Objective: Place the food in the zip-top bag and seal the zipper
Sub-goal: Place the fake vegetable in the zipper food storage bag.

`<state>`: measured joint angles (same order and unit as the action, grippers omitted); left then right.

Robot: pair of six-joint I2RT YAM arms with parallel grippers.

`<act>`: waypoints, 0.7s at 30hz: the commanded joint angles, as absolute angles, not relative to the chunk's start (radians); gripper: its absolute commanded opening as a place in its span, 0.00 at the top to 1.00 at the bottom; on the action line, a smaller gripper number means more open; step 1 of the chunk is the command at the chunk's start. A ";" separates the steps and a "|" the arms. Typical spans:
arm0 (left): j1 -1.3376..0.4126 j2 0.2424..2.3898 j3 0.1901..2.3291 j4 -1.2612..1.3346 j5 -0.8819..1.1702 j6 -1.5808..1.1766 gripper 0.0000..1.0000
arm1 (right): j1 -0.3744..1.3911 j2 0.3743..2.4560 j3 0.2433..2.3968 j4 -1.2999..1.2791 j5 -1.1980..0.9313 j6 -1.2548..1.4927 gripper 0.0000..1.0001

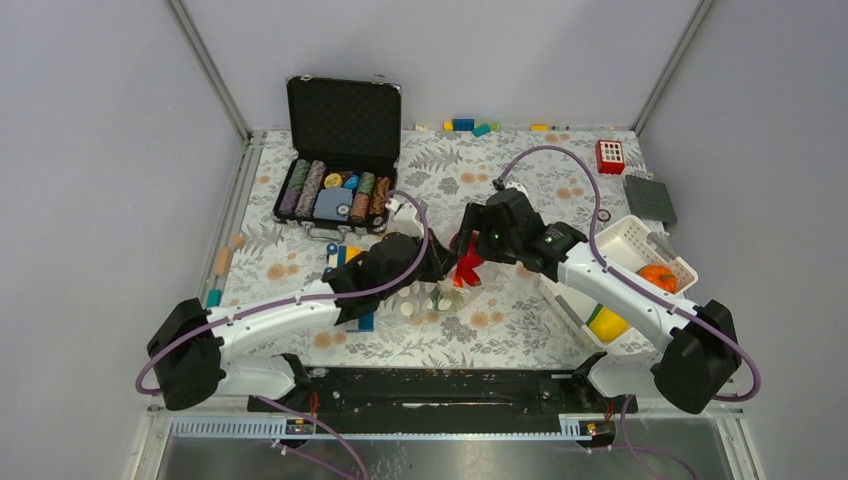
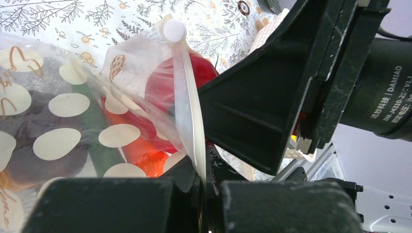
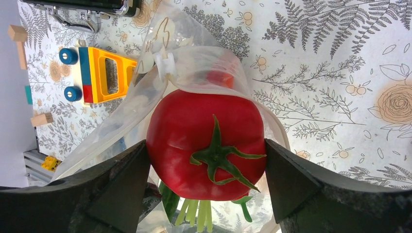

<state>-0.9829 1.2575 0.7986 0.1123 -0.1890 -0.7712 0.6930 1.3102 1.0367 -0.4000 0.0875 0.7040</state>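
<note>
Right claw wide around tomato

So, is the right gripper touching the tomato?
Touching. The right wrist view shows the tomato wedged between the two fingers of the right gripper, each pressed against one side with no gap.

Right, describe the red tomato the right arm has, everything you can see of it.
The red tomato is round, smooth, glossy plastic, with a dark green star-shaped calyx facing the wrist camera and a faint seam across its skin. The right gripper clamps it, one finger pressed against each side. It sits at the open mouth of the zip-top bag, whose clear film and pale rim curve around its far side.
</note>
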 commanded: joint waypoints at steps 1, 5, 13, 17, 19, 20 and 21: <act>-0.989 1.207 0.777 0.221 -0.195 -0.764 1.00 | 0.700 1.300 1.063 -0.408 0.080 0.713 0.20; -0.988 1.180 0.731 0.253 -0.216 -0.773 1.00 | 0.700 1.256 1.053 -0.413 0.064 0.694 0.04; -0.987 1.166 0.693 0.297 -0.236 -0.786 1.00 | 0.701 1.172 1.032 -0.412 0.023 0.683 0.00; -0.987 1.159 0.687 0.302 -0.240 -0.793 1.00 | 0.701 1.126 1.029 -0.440 0.040 0.667 0.00; -0.987 1.153 0.682 0.307 -0.243 -0.795 1.00 | 0.700 1.093 1.025 -0.464 0.090 0.651 0.00; -0.986 1.150 0.679 0.310 -0.244 -0.795 1.00 | 0.700 1.073 1.018 -0.475 0.111 0.647 0.00; -0.986 1.147 0.677 0.311 -0.245 -0.795 1.00 | 0.701 1.052 1.008 -0.486 0.139 0.644 0.00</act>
<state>-0.9836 1.1946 0.6899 0.2058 -0.2173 -0.7868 0.6937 1.1282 1.0279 -0.4370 0.0521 0.6781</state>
